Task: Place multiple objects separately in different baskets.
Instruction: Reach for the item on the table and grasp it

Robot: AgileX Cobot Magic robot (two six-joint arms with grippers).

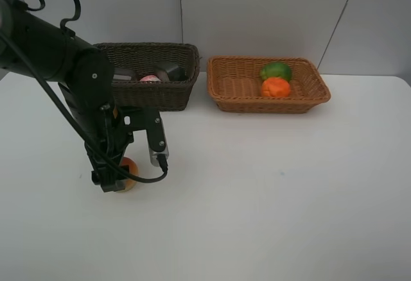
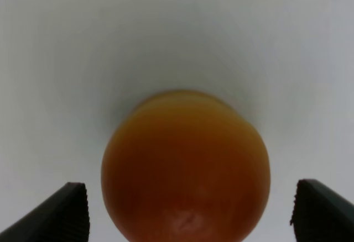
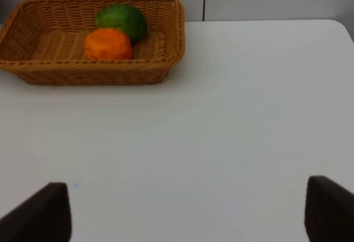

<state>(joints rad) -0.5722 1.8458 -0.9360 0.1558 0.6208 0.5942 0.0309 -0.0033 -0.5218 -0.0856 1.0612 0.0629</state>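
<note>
A red-orange round fruit [image 1: 130, 165] [image 2: 185, 167] lies on the white table at the front left. My left gripper [image 1: 131, 169] [image 2: 188, 214] is lowered over it, open, one finger on each side and neither touching it. The light tan basket [image 1: 270, 106] [image 3: 94, 73] at the back right holds a green fruit [image 1: 275, 70] [image 3: 123, 21] and an orange tangerine [image 1: 275, 87] [image 3: 108, 43]. The dark brown basket [image 1: 154, 93] at the back left holds a pink bottle [image 1: 149, 78] and a dark item [image 1: 170, 72], partly hidden by its wall. My right gripper [image 3: 185, 214] is open over bare table and out of the high view.
The black left arm [image 1: 58, 56] reaches down from the upper left and covers part of the dark basket's left end. The white table [image 1: 289, 185] runs back to a pale wall behind the baskets.
</note>
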